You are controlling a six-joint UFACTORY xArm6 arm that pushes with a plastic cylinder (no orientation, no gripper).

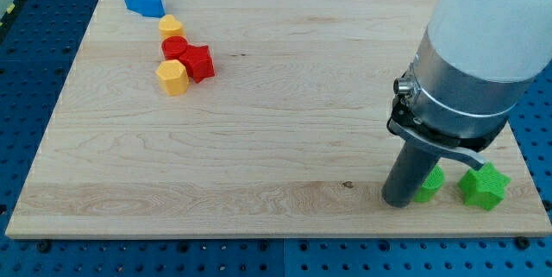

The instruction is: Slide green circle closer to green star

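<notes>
Arm: one, entering from the view's top right, white upper housing over a silver-grey cylindrical wrist ringed by a dark clamp band. Rod: dark, straight, near upright, leaning slightly to the view's left. My tip [400,201]: down at table level, low in the view's right.

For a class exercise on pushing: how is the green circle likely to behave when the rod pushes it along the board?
The green circle looks rigid and squat, so it should slide, not tip. My tip stands close at its left, so a push likely drives it towards the green star. The smooth wooden board suggests little drag.
</notes>
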